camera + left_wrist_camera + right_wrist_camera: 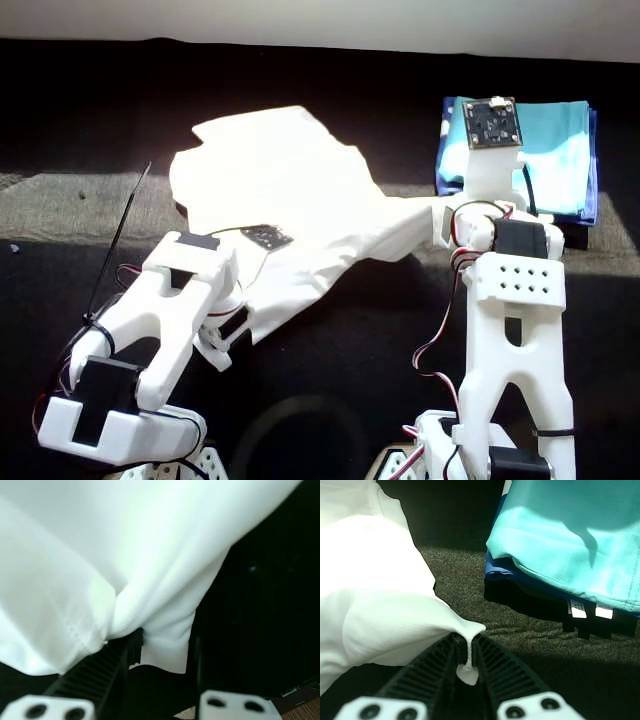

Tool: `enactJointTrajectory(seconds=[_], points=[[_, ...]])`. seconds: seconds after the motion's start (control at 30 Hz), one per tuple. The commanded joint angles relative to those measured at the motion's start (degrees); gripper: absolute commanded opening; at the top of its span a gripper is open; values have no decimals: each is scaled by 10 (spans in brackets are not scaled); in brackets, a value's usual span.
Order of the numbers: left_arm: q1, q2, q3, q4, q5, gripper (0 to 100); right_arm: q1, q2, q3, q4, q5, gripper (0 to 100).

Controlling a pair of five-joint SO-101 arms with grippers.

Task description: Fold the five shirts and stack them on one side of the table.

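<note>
The dark table (60, 200) is carrying the white shirt (280, 190), which is lying spread out, with the folded stack (560, 150) sitting just beyond its stretched sleeve. My right gripper (467, 662) is pinching that sleeve's tip tight. My left gripper (166, 647) is gaping, with the shirt's near hem hanging between its jaws.

We are seeing bare surface (345, 345) lying open at the near middle; the white shirt (275, 185) and folded stack (560, 150) are crowding the far side.
</note>
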Motion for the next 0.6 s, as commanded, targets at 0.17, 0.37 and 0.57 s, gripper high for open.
enactJointTrajectory(seconds=[0.17,0.37,0.57], points=[[-9,-3,-4,2,-31,4,-3,-21,-28,12,2,6],[-12,-15,-75,62,-31,9,-20,-20,-28,8,2,6],[-14,-102,-235,222,-30,9,-34,-23,-50,-59,4,6]])
